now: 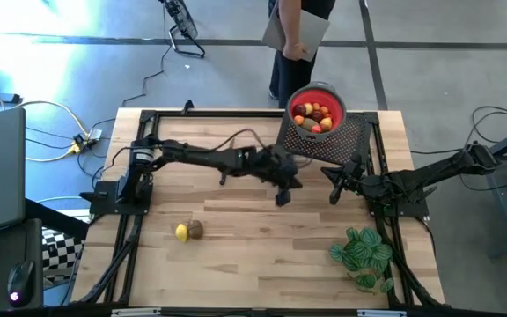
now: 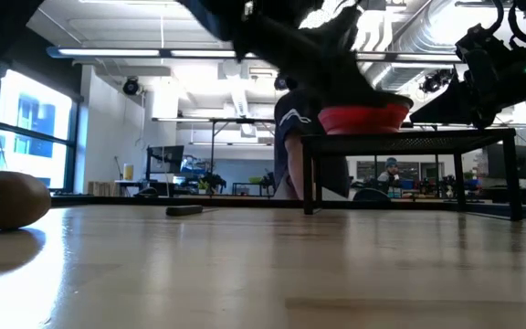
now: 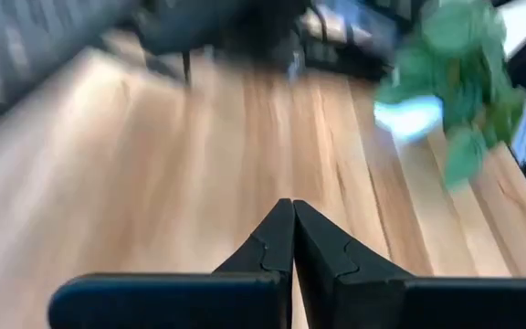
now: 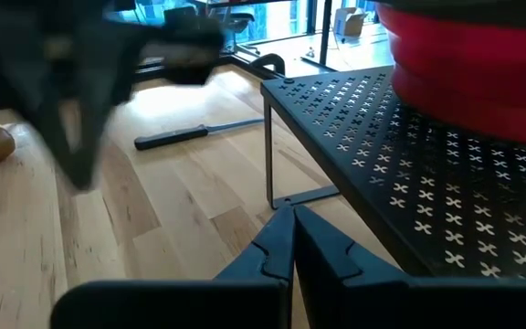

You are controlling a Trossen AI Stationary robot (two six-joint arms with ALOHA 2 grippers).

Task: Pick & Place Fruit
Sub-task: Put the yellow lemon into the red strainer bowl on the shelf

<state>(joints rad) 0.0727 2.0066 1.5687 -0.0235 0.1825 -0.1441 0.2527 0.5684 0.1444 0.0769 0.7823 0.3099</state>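
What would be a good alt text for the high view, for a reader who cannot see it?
Seen from above, a wooden table holds a red bowl of fruit on a black rack. The shut left gripper and shut right gripper hover mid-table; a yellow fruit and a brown fruit lie side by side.

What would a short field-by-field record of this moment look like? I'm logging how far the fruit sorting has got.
bowl: red bowl on the black rack, holding several pieces of fruit
fruit left on table: a yellow piece and a brown piece, side by side on the wooden table
left gripper: shut and empty, above mid-table near the rack
right gripper: shut and empty, beside the rack
plant: green plant near the table's front right corner
knife: lying flat on the table
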